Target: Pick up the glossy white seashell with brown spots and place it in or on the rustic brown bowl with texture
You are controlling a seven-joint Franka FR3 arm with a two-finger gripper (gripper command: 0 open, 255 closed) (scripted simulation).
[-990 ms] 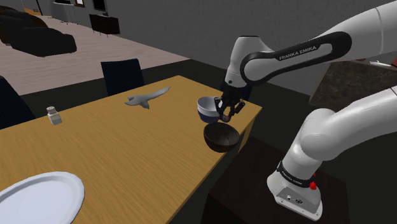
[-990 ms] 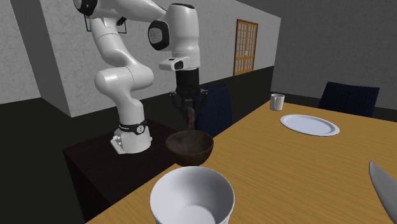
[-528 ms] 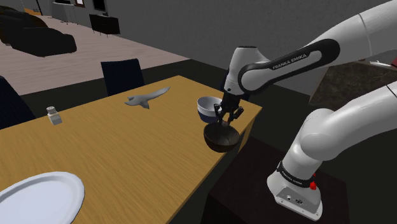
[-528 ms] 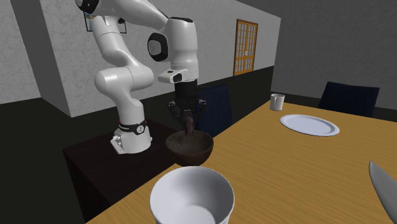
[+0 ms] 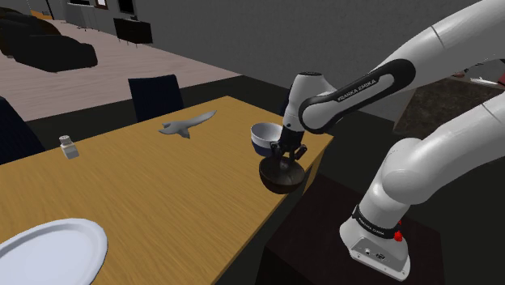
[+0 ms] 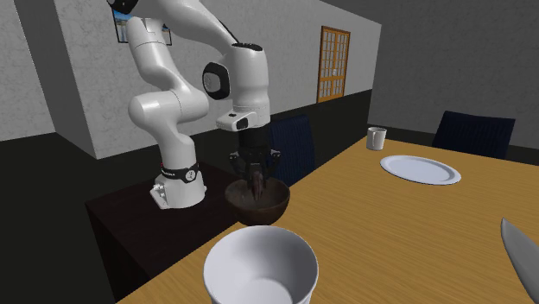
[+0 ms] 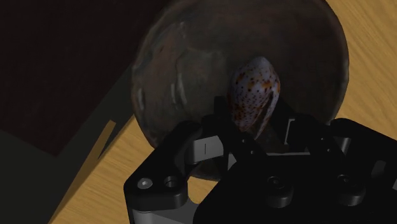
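One white Franka arm rises from its stand [image 5: 374, 243], folds over the bench [image 5: 162, 194] edge, and points its wrist straight down. The claw [image 5: 285, 159] is lowered into the mouth of the rough brown bowl [image 5: 282, 181].

The claw is closed on the seashell [image 7: 254, 95], which is glossy white with brown speckles and clasped between both fingers over the bowl's interior. Cannot tell whether the shell touches the bowl floor.

The brown bowl sits at the bench corner nearest the stand, just beside a white bowl [image 5: 260, 134].

The bench has a wooden top. Well apart from the bowls lie a grey bird-shaped figure [image 5: 188, 124], a small shaker [image 5: 69, 147] and a white plate [image 5: 48, 251].

The room has a dark chair [image 5: 155, 97], grey walls and a wood-framed glazed door [image 6: 333, 65].
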